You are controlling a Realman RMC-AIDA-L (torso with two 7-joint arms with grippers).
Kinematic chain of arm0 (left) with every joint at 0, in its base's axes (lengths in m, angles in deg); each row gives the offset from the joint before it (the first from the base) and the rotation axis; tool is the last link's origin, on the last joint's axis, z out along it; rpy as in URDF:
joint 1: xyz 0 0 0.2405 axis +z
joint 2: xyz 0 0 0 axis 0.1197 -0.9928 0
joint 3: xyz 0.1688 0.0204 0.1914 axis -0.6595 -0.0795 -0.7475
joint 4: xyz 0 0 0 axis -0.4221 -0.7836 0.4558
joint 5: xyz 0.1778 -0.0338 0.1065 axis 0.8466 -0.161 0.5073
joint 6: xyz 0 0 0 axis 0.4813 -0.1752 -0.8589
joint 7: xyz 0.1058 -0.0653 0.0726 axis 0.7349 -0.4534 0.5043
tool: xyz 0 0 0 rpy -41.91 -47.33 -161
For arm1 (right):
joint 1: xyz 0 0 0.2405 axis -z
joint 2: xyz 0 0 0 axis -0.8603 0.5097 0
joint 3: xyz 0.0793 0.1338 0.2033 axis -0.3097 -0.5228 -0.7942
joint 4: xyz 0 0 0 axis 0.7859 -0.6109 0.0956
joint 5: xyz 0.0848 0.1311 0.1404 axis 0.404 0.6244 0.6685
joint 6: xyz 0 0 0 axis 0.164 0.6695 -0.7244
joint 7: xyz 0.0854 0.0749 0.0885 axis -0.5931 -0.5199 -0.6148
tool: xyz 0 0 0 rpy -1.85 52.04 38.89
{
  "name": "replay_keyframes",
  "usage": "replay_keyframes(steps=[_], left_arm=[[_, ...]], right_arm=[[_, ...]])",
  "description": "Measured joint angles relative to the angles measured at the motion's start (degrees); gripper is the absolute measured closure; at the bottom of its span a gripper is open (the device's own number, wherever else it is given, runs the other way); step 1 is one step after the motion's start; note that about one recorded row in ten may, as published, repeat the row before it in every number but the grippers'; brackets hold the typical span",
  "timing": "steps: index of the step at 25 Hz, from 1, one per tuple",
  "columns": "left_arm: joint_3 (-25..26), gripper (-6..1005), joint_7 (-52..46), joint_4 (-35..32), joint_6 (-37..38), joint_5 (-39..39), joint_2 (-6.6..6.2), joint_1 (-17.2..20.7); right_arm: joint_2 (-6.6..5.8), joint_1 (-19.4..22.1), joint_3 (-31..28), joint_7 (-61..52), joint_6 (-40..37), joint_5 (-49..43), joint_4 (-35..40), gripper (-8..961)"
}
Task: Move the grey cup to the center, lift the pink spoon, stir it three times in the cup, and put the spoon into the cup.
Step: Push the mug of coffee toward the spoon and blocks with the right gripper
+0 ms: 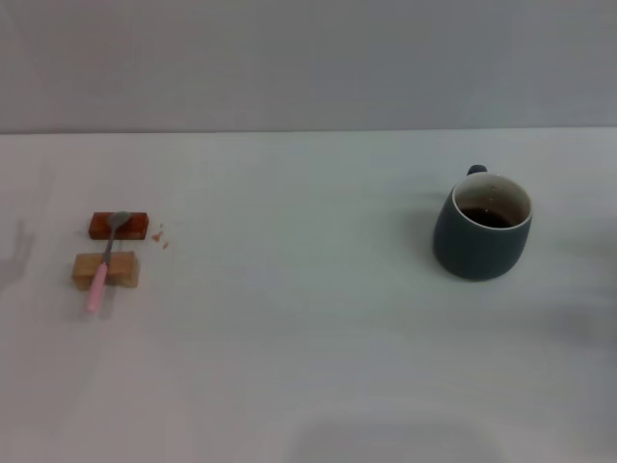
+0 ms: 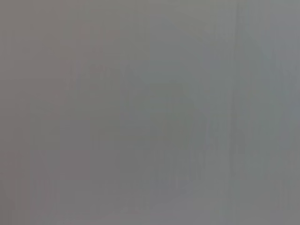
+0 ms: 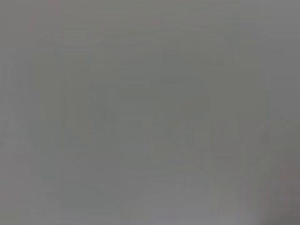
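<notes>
Grey cup (image 1: 481, 228) right; pink spoon (image 1: 103, 262) across blocks (image 1: 107, 249) (prob. resting), left.

No arm reaches into the head view, and neither the left gripper nor the right gripper shows anywhere in it. Both wrist views give only a flat grey field, with no fingers or wrist parts to make out in either one.

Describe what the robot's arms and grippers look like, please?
Neither arm nor gripper appears in any view, so their looks cannot be told. The head view shows the white table with the grey cup, two blocks and the pink spoon; both wrist views show plain grey.
</notes>
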State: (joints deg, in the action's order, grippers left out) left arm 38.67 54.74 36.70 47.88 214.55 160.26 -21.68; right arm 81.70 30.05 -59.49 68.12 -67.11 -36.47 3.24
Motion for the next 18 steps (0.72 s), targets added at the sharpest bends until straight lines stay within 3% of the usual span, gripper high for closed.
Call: replay_keyframes(steps=[8,18], left_arm=[[-0.2,189,-0.2,0.5,0.3,0.0,0.11,0.2],[-0.7,189,-0.6,0.5,1.8,-0.1,0.39,0.3]], right_arm=[[0.52,1.8,6.5,0.3,1.6,-0.5,-5.7,954],[0.33,1.7,8.5,0.4,5.4,-0.5,-6.6,954]])
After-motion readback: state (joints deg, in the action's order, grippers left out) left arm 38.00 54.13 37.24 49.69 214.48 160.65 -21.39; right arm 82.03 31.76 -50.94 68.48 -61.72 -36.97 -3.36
